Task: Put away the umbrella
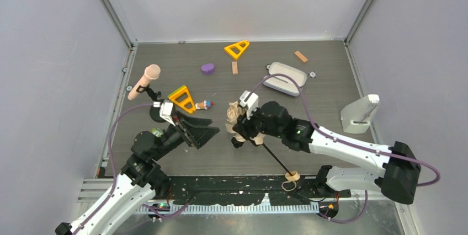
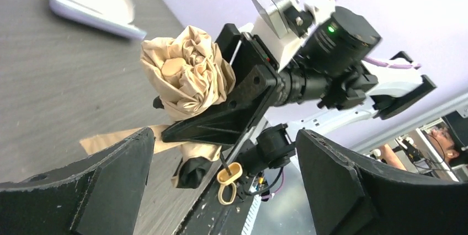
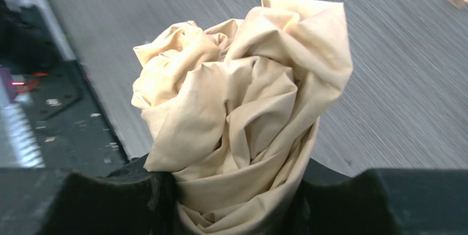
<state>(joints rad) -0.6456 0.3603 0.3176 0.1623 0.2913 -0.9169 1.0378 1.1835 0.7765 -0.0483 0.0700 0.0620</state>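
Note:
The umbrella (image 1: 234, 112) is folded, its beige canopy bunched into a crumpled bundle (image 3: 243, 97). Its thin black shaft (image 1: 276, 160) runs toward the table's near edge and ends in a tan handle with a loop (image 1: 291, 178). My right gripper (image 1: 243, 129) is shut on the lower part of the canopy (image 2: 187, 72), with fabric squeezed between both fingers (image 3: 237, 196). To the umbrella's left, my left gripper (image 1: 214, 127) is wide open and holds nothing. In the left wrist view the handle (image 2: 229, 175) shows between the left gripper's spread fingers (image 2: 110, 180).
A lavender-grey oblong case (image 1: 284, 78) lies at the back right. A pink-headed microphone (image 1: 144, 80) stands at the left. Two orange triangles (image 1: 184, 98) (image 1: 237, 48), a purple piece (image 1: 207, 68), small wooden blocks (image 1: 234, 67) and a white stand (image 1: 361, 115) are scattered around.

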